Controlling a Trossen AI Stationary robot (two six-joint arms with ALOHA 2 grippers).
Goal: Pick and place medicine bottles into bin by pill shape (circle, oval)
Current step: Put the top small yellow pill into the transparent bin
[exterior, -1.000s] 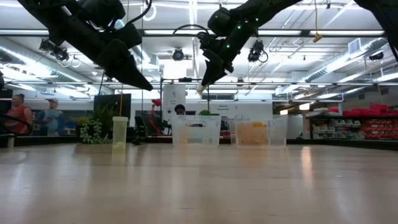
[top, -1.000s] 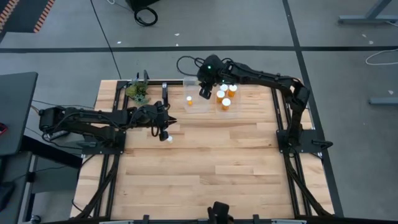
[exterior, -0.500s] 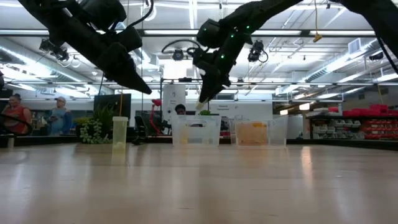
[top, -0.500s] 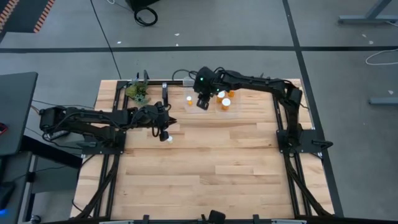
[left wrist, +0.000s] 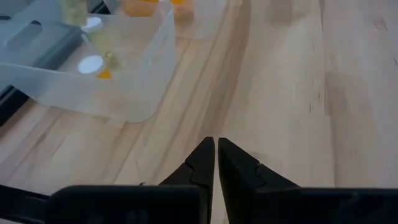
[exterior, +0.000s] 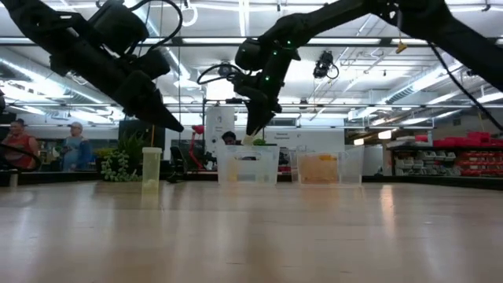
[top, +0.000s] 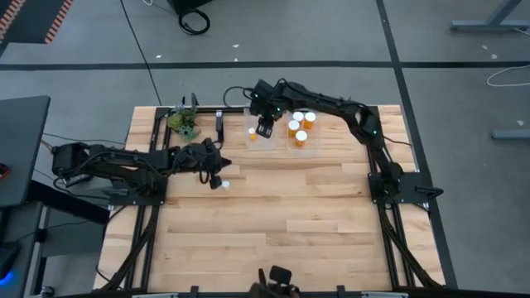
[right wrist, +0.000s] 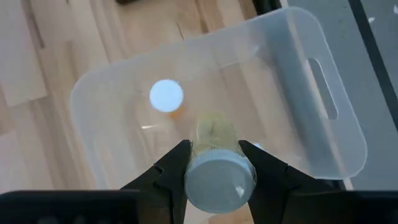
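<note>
My right gripper hangs over the left clear bin, shut on a clear, pale medicine bottle with a white cap. Two bottles stand inside that bin. The right clear bin holds several medicine bottles. Another white-capped bottle stands on its base on the wood. My left gripper is just beyond and above it, shut with nothing between its fingers. My right gripper pinches the bottle at its white cap, one finger on each side. The fingers slant steeply down. The bottle lies along them, cap toward the wrist and base pointing down. It is clear of the bin.
A green plant sprig sits at the table's far left corner. Black frame posts stand between it and the bins. The near half of the wooden table is bare planks. People show in the room beyond.
My right gripper has lowered its bottle over the left bin. It has tipped more steeply down. My left gripper has sunk a little toward the bottle standing on the table.
</note>
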